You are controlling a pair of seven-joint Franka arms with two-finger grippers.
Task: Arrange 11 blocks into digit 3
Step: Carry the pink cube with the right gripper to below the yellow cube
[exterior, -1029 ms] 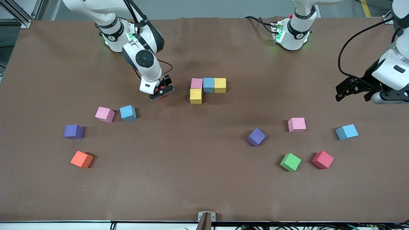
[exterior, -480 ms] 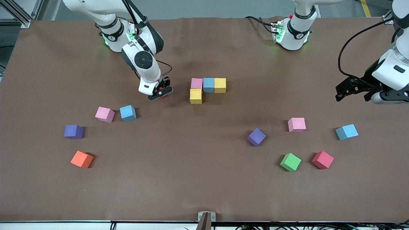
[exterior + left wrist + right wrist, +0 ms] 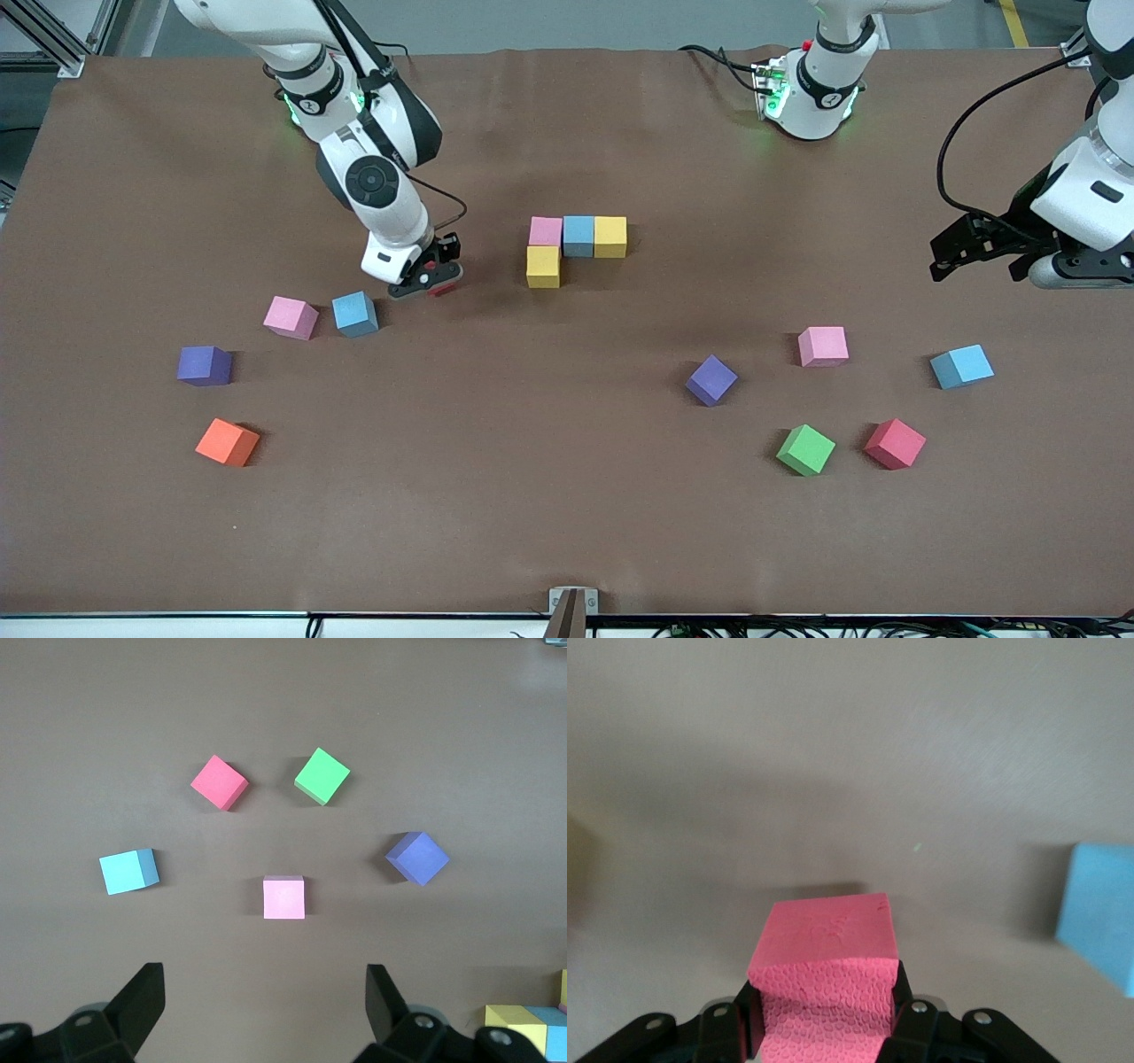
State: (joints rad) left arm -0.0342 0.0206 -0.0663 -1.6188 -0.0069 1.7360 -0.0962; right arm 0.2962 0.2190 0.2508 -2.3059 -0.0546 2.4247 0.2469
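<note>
A high front camera faces both robot bases at twelve o'clock; wrist cameras look down close, the left sharing the green block point(image 3: 805, 449) point(image 3: 322, 775).

Lighting: even, diffuse, overhead. Shadows: soft, short, beside each cube. Glare: none. Focus: sharp overall; red block point(image 3: 824, 979) between the jaws slightly soft.

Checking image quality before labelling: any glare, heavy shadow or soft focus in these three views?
Front view: even light, soft short shadows beside each cube, green LED glow at both arm bases, no glare. Left wrist view: sharp, left gripper open, dark against the cloth. Right wrist view: the red block fills the foreground between the right gripper fingers, its foam texture crisp, the blue block at the edge softer.
</note>
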